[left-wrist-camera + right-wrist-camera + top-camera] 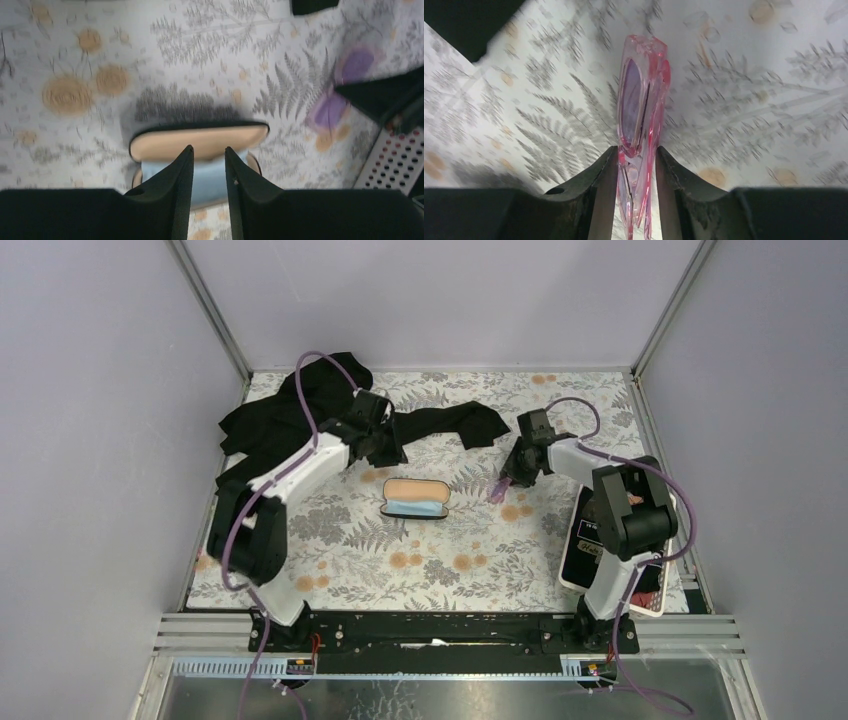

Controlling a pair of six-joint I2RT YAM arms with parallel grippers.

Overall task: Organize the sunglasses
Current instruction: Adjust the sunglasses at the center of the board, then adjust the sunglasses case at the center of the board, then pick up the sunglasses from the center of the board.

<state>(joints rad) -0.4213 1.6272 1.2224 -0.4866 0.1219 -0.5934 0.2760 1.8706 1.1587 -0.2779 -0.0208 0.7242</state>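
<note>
Status: pickup done, stowing not done.

My right end effector (636, 151) is clamped on the folded sunglasses (642, 90), with one finger on each side of the pink frame. I cannot tell whether they are clear of the desk (330, 565). They sit at 3 o'clock from the case (415, 497), near it but apart.

The case lies open at mid-desk with the blue cloth (414, 509) inside it. My left end effector (209, 150) is at 11 o'clock from the case, fingers apart, holding nothing. Beyond it lies a black garment (285, 420).

Remaining, in my judgement: carry the sunglasses into the case, then close the lid.
</note>
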